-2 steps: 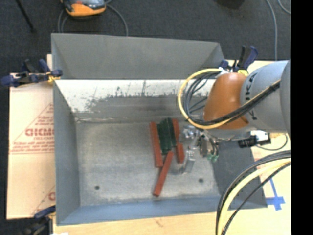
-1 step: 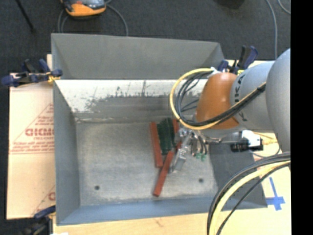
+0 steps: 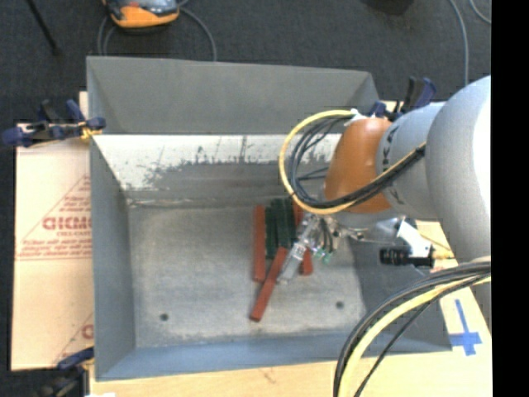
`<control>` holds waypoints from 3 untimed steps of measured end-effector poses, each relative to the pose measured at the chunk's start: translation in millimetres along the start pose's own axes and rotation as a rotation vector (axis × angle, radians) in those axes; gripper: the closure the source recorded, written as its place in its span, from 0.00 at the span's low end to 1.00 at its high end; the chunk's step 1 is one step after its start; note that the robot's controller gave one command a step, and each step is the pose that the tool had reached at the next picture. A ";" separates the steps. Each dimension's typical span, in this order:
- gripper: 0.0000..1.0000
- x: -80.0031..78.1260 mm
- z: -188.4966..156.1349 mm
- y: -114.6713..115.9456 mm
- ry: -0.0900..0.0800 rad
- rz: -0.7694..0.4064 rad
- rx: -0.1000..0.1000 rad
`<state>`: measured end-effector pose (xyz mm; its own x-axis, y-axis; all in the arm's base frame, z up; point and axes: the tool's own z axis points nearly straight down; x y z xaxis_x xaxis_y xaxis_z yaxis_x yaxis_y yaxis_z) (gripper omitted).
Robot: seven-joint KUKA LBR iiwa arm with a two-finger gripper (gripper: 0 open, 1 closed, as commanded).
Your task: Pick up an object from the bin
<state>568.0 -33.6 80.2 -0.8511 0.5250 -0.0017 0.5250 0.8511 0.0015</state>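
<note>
My gripper (image 3: 304,245) is low in the right middle of the bin, under the orange wrist cover. It sits right over a small cluster of things. A dark green ridged block (image 3: 278,222) lies just left of it. A red-brown flat bar (image 3: 259,242) lies lengthwise beside the block. A second red-brown stick (image 3: 264,298) slants down-left from under the gripper toward the bin's front. A small red-orange piece (image 3: 307,263) shows just below the gripper. Whether anything is held is hidden by the gripper body.
The arm and its looped cables cover the bin's right side and right rim. The bin floor to the left and front of the cluster is bare grey metal, with sloping walls at the back and left.
</note>
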 end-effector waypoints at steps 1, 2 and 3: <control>0.00 -12.0 2.7 9.8 -0.004 -0.275 0.001; 0.00 -23.4 6.4 34.6 -0.004 -0.453 0.002; 0.00 -38.3 8.1 47.5 -0.002 -0.246 -0.001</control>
<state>625.6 -13.3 72.3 -0.9532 0.3024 -0.0041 0.3024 0.9532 0.0020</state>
